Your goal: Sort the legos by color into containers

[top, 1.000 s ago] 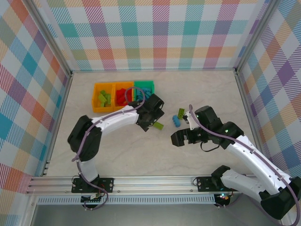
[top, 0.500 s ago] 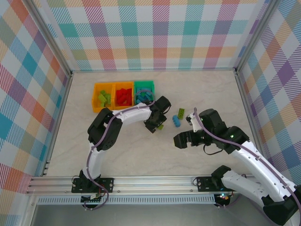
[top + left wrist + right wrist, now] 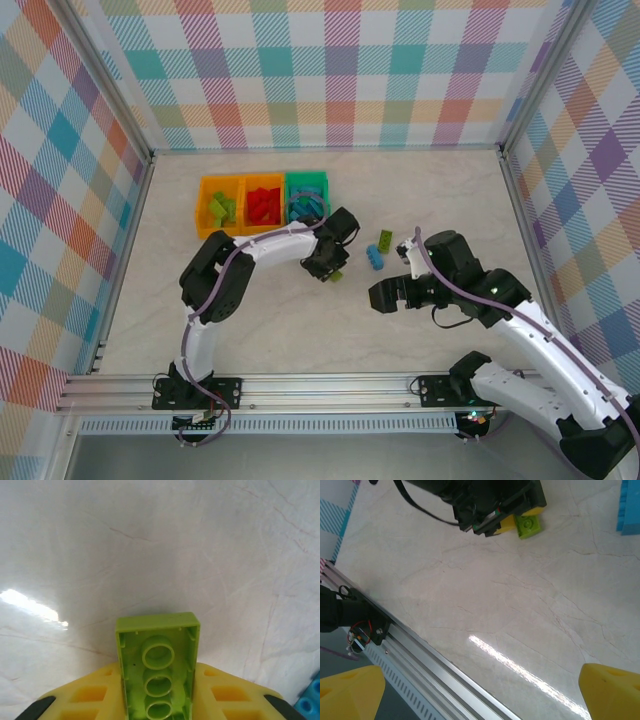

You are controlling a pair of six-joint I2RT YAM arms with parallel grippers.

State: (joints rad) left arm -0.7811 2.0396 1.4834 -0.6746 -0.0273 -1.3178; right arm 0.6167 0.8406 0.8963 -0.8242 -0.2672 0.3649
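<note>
Logged left gripper (image 3: 336, 270) clenched on lime lego (image 3: 157, 680), hollow underside showing. Logged right gripper (image 3: 480, 687) released, fingers spread wide above table (image 3: 520, 605).

Left wrist view: lime green studded plastic brick (image 3: 157, 667), hollow underside showing, near end cut off by bottom edge. Yellow fingers (image 3: 85, 697) of left gripper (image 3: 157, 705) flank it, cropped there too. Light blue plastic brick (image 3: 310, 702): only sliver at bottom-right corner.

Right wrist view: lime brick half hidden under left gripper; blue brick cropped at top right; yellow fingertips (image 3: 350, 690) of right gripper (image 3: 480, 692) cropped at bottom corners.

Top view: bricks inside left orange plastic bin (image 3: 200, 210) too small to count.
</note>
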